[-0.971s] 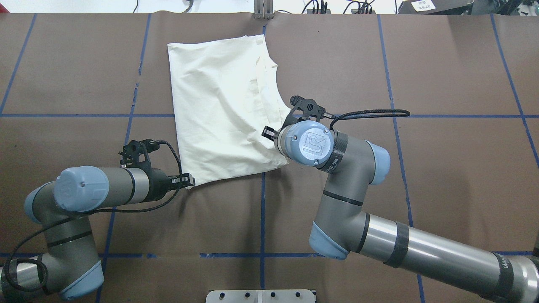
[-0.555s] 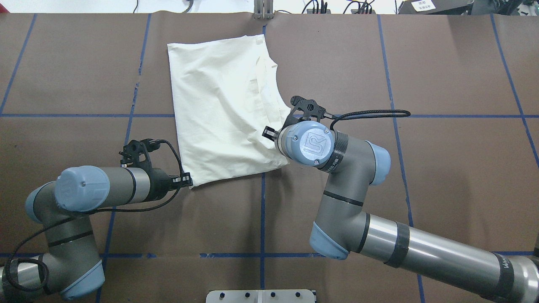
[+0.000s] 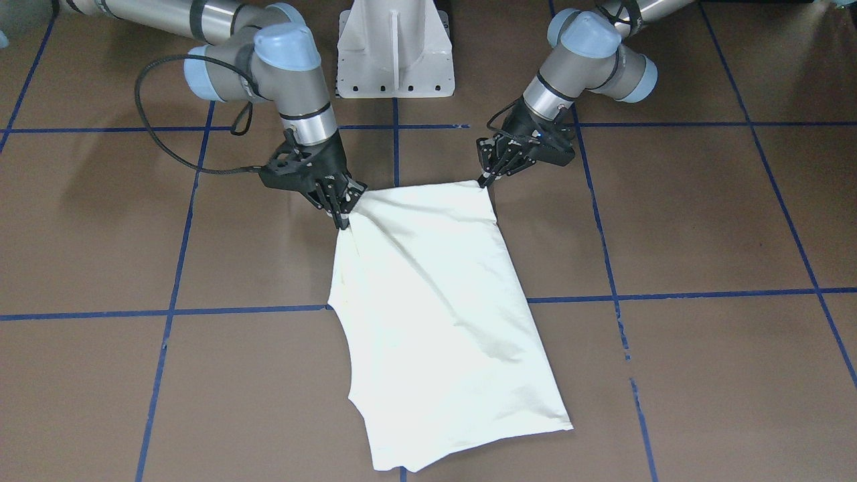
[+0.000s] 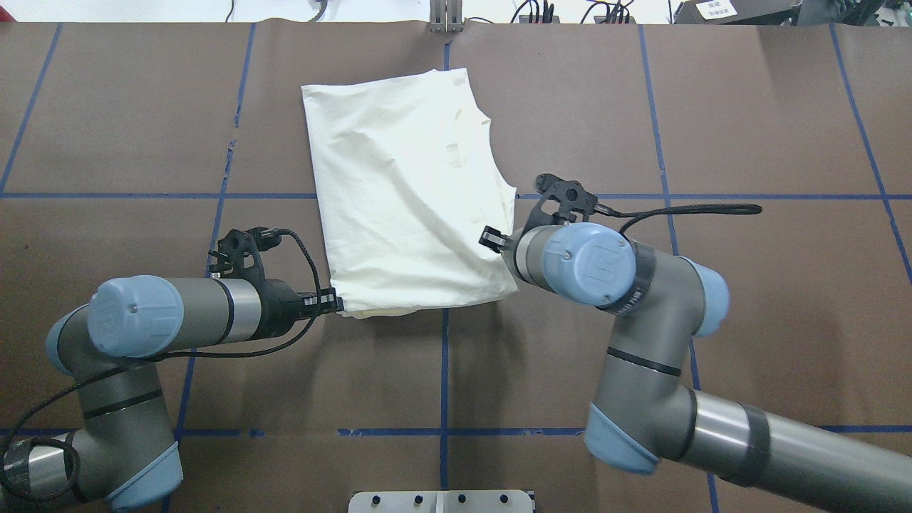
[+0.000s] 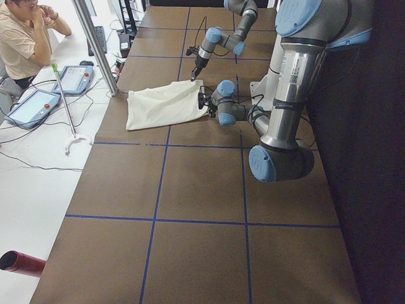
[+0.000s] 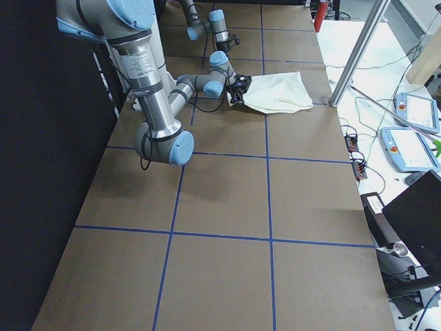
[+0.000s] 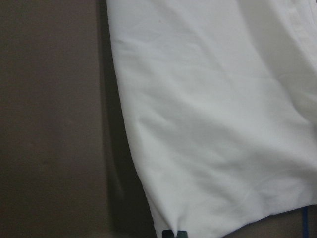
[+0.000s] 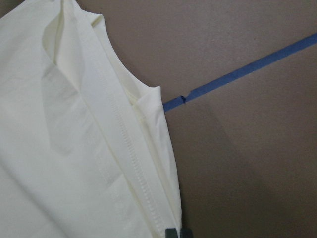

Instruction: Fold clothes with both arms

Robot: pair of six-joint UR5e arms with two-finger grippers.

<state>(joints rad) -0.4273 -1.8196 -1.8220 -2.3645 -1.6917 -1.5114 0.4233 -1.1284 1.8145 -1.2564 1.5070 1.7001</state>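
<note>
Pinches one corner of the shirt [image 4: 406, 185] between the pressed-together jaws of the left gripper [image 3: 487, 175], and the neighbouring corner the same way in the right gripper [image 3: 343, 215]. Grips both on the edge nearest the pedestal base [image 3: 395, 53]. Leaves the rest of the cream cloth lying plain side up on the brown table [image 4: 748, 107], stretching away from that base.

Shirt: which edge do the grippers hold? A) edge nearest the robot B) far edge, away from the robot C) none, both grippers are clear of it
A: the left gripper and right gripper each pinch a corner of the shirt on its robot-side edge.
</note>
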